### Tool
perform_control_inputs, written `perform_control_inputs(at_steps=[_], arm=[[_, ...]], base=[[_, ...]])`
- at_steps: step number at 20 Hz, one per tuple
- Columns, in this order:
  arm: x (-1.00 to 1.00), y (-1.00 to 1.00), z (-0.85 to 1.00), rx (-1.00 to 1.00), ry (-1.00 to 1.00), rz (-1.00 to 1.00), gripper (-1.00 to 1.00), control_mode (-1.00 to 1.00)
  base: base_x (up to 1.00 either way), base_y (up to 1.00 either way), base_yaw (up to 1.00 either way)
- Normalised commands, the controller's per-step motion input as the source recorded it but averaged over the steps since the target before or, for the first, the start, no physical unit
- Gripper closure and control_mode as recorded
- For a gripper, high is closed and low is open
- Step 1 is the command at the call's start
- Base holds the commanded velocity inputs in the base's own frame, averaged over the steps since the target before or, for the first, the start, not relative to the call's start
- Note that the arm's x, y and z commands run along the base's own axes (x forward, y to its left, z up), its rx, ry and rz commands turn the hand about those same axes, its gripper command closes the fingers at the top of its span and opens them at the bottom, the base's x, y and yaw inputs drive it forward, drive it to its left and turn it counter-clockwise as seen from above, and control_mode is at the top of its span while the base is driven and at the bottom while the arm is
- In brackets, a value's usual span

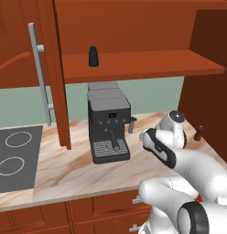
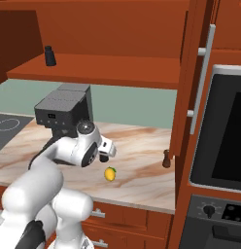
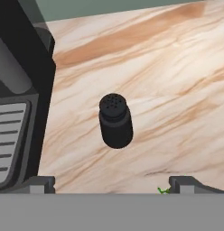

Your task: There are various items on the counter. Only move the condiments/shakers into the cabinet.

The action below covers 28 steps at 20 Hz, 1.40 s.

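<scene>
While the arm hung over the tabletop [image 1: 65, 169], the left base view showed one black shaker [image 1: 93, 56] already standing on the shelf of the cabinet [image 1: 133, 68]. The brown mill [image 1: 198, 132] stood on the tabletop far to the right, near the wall. The coffee machine [image 1: 108, 125] sat in the middle.

In the right base view, the jaws [image 2: 110, 151] hung just above the tabletop, beside the coffee machine. A yellow lemon [image 2: 110, 173] lay near them, a little closer to the front edge. The mill stood well apart, by the cabinet door. The first shaker stood on the shelf.

In the hand view, the second black shaker [image 3: 115, 121] stood upright on the tabletop, just beside the coffee machine. The jaws were spread wide and held nothing. The two tips sat on either side of the shaker, but above it.

The shaker could tip over if a tip bumped its top on the way down. The jaws could also hit the coffee machine, because it was so close.
</scene>
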Motion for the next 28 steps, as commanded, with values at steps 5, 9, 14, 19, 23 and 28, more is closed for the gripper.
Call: perform_control_inputs(at_steps=[5,9,14,19,23,28], arm=[[0.2,0.0,-0.33,0.0,0.0,0.0,-1.0,-1.0],[0.15,0.0,-0.29,0.0,0.0,0.0,-1.0,-1.0],[0.08,0.0,-0.19,0.0,-0.02,0.0,-1.0,-1.0],[0.1,0.0,-0.13,0.0,-0.05,0.0,-1.0,-1.0],[0.12,0.0,-0.05,0.0,-0.04,0.0,-1.0,-1.0],[0.19,0.01,-0.08,0.0,0.0,0.0,-1.0,-1.0]], base=[[0.0,0.0,0.0],[0.0,0.0,0.0],[0.0,0.0,0.0],[0.0,0.0,0.0],[0.0,0.0,0.0],[0.0,0.0,0.0]])
